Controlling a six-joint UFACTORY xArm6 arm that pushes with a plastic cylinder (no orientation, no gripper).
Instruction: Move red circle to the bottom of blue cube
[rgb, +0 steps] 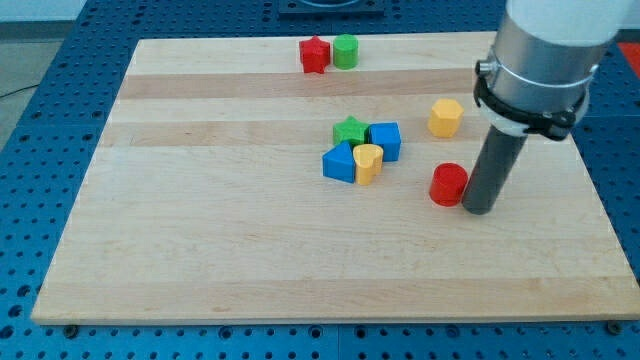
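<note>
The red circle (449, 184) lies on the wooden board at the view's right of centre. My tip (478, 209) rests on the board just to the right of the red circle, touching or nearly touching it. The blue cube (385, 141) sits up and to the left of the red circle, in a cluster with a green star (349, 130), a yellow heart-shaped block (368, 162) and a blue triangular block (339, 162).
A yellow hexagon (446, 117) lies above the red circle. A red star (314, 55) and a green cylinder (345, 51) sit together near the board's top edge. The board's right edge (600, 200) is well to the right of my tip.
</note>
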